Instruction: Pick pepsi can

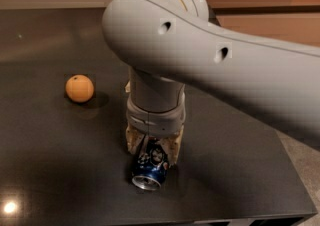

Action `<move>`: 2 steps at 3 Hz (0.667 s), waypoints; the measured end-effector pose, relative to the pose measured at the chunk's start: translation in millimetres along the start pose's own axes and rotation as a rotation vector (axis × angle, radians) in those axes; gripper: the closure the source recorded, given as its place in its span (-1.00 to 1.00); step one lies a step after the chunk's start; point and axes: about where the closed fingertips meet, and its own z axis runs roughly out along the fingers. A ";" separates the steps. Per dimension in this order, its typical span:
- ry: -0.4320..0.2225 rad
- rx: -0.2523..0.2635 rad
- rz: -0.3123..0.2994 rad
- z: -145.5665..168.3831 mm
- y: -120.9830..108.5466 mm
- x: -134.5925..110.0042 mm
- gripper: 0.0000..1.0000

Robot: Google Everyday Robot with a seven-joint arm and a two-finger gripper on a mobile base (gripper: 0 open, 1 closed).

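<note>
The pepsi can (pixel 149 171) lies on its side on the dark table (pixel 55 165), near the front edge and a little left of the middle; its silver end faces the camera and its blue body runs back under the wrist. The gripper (pixel 152 151) is down at table level right over the can's far half, pointing straight down; its tan fingers (pixel 133 141) stand one on each side of the can, not yet pressed against its blue sides, so the gripper is still closing on the pepsi can while the can rests on the table. The big grey arm (pixel 215 55) comes in from the right and bends down into the round wrist, which hides the can's far end. An orange ball (pixel 79 88) sits on the table well to the left of the can and farther back, apart from the gripper; a small bright glint of light (pixel 9 207) shows on the table's front left corner.
</note>
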 end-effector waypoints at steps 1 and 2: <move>-0.003 -0.003 0.001 -1.4 0.6 1.3 0.28; -0.028 0.006 0.059 -14.9 -5.7 7.0 0.77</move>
